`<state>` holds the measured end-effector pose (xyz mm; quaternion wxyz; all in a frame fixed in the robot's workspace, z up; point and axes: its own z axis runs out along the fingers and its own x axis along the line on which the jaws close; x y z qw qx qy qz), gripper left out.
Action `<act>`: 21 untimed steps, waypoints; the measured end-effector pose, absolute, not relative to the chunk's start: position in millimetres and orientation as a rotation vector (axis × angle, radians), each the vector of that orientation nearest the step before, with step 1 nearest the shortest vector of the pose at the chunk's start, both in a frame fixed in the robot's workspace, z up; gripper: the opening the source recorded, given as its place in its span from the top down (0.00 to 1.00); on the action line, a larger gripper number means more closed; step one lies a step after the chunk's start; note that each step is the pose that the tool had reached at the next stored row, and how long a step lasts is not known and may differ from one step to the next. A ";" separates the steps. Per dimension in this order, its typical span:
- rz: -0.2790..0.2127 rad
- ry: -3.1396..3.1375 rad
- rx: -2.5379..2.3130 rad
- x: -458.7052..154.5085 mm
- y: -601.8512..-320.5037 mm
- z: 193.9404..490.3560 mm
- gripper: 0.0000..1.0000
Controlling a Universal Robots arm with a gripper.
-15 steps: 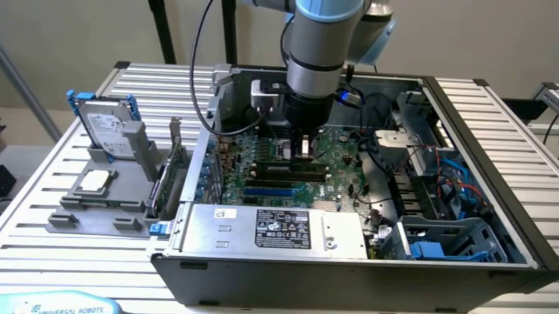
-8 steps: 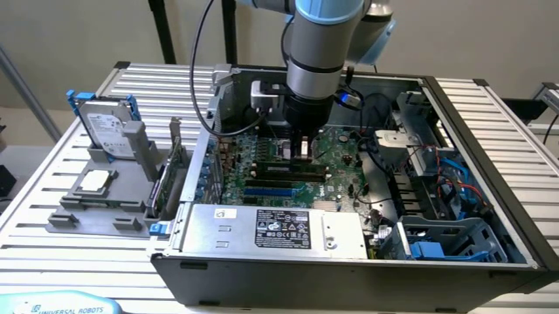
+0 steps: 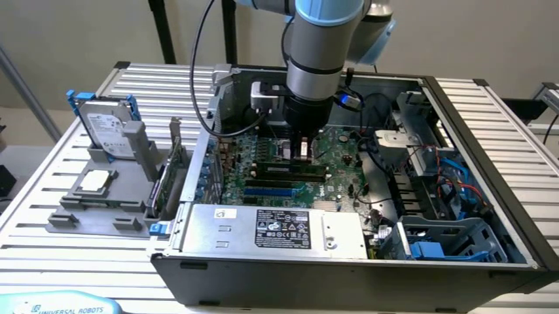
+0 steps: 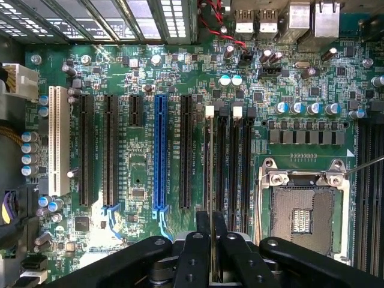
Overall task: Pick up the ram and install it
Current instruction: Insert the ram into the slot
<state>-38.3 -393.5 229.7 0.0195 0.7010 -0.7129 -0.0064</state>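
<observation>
Gripping the ram (image 4: pixel 210 156) edge-on, the closed pincer (image 4: pixel 211 222) is holding it upright over the motherboard's (image 4: pixel 120 72) memory slots (image 4: pixel 224 168): pick-up is done, and seating apparently is not yet finished.

Colour survey: green motherboard (image 4: pixel 139 156) in a dark grey case (image 3: pixel 349 281).
Board slots: one blue slot (image 4: pixel 160 156), one white slot (image 4: pixel 59 141), the remainder black. Capacitors (image 4: pixel 300 108) have teal-and-silver tops, and the CPU socket (image 4: pixel 306 210) is framed in silver. The gripper (image 4: pixel 211 225) is black, and the ram (image 4: pixel 210 180) shows edge-on as a thin pale line. The power supply (image 3: pixel 218 229) is bare silver with a black label (image 3: pixel 284 230). The hard drive (image 3: pixel 109 127) is silver with blue rails and stands on a grey fixture (image 3: pixel 96 196). The arm (image 3: pixel 315 59) is grey with a light blue cap. The table (image 3: pixel 515 131) is silver, ribbed in parallel slats.
</observation>
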 end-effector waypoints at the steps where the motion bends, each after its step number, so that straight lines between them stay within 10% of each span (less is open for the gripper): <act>1: -0.020 -2.213 2.175 -38.3 -393.5 229.7 0.87; 21: -0.015 -2.218 2.166 -38.2 -394.3 227.3 0.87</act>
